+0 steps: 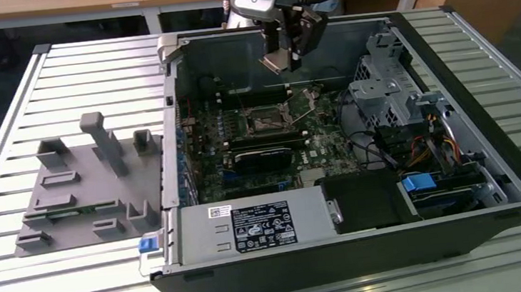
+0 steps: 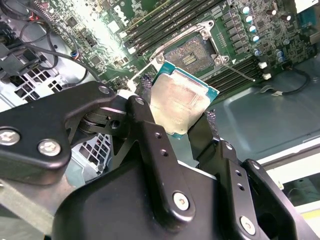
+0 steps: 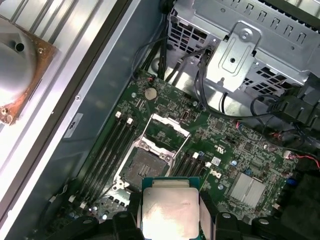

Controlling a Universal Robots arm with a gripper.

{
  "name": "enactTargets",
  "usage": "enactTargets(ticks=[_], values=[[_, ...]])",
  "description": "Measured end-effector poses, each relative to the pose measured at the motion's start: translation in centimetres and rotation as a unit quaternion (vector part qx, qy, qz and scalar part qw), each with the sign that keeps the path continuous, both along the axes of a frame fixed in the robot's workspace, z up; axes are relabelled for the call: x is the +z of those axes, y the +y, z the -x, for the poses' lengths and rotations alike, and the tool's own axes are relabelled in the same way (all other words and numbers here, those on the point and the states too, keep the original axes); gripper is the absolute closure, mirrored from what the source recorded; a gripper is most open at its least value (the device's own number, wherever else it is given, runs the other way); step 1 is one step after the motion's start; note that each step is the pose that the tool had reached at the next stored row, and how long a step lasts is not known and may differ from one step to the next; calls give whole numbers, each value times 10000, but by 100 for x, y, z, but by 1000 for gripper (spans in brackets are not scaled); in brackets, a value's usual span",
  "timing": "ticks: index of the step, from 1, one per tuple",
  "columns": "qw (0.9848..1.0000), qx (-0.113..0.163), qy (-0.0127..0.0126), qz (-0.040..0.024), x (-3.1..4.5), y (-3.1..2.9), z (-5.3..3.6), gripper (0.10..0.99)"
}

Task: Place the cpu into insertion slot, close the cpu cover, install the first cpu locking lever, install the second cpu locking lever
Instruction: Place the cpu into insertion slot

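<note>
Placing step: our black hand [image 2: 175, 124], clamped on the silver-topped square cpu [image 2: 179, 100], hovers above the dark metal-rimmed insertion slot [image 3: 143, 167]; seating, we judge, needs square alignment.

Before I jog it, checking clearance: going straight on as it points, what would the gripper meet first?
Probably the small square dark metal-rimmed insertion slot, touched first by the flat silver-topped cpu that the black gripper holds; depth is unclear.

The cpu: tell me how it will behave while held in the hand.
The cpu looks thin and flat, so it is probably stiff and light. Its smooth metal top may be slippery, and the hand seems to pinch only its edges. Being square, it should not roll.
</note>
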State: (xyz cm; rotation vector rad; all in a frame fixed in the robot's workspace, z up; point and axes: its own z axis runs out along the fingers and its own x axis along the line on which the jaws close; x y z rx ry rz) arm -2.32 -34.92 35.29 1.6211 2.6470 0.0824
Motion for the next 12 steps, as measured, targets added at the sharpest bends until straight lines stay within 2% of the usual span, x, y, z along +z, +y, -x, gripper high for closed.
enactTargets(ticks=[12], values=[[9996,-266,0,15,-4,3,0,545]])
